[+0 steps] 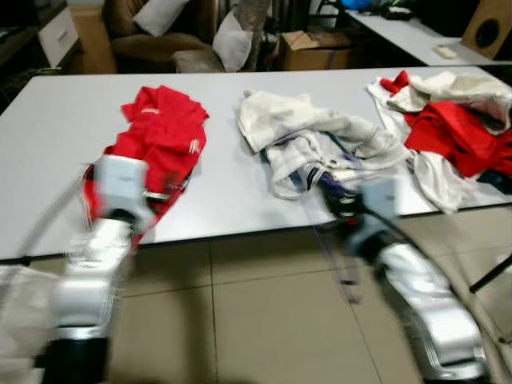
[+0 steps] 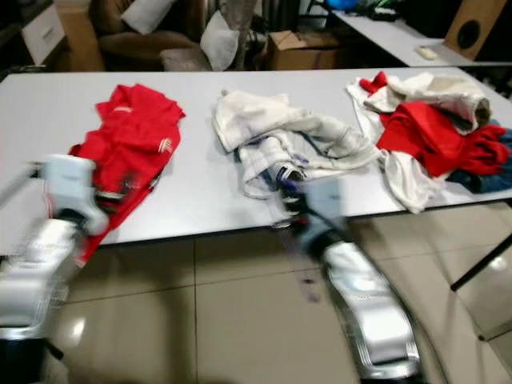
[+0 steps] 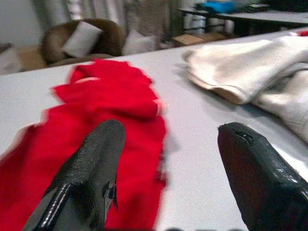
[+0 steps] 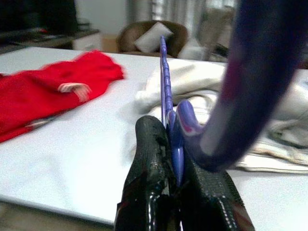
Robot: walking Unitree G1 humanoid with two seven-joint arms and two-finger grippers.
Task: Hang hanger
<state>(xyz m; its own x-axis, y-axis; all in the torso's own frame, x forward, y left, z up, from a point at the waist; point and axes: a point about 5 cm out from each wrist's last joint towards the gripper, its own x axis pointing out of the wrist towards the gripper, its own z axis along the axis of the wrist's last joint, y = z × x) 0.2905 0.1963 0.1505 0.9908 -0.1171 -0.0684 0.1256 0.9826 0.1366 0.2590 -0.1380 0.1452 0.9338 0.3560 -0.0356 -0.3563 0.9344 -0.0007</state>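
Left eye view, left to right: the left gripper hovers with fingers spread wide and empty over the red shirt at the white table's near edge. Right of it lie crumpled white clothes, then a red-and-white pile. Before the white clothes, the right gripper pinches a blue hanger tightly between closed fingers.

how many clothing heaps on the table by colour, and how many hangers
Red garment heap: 1
White garment heap: 1
Mixed red and white heap at the table's right end: 1
Purple plastic hanger, clamped in the right gripper: 1
Total: 4
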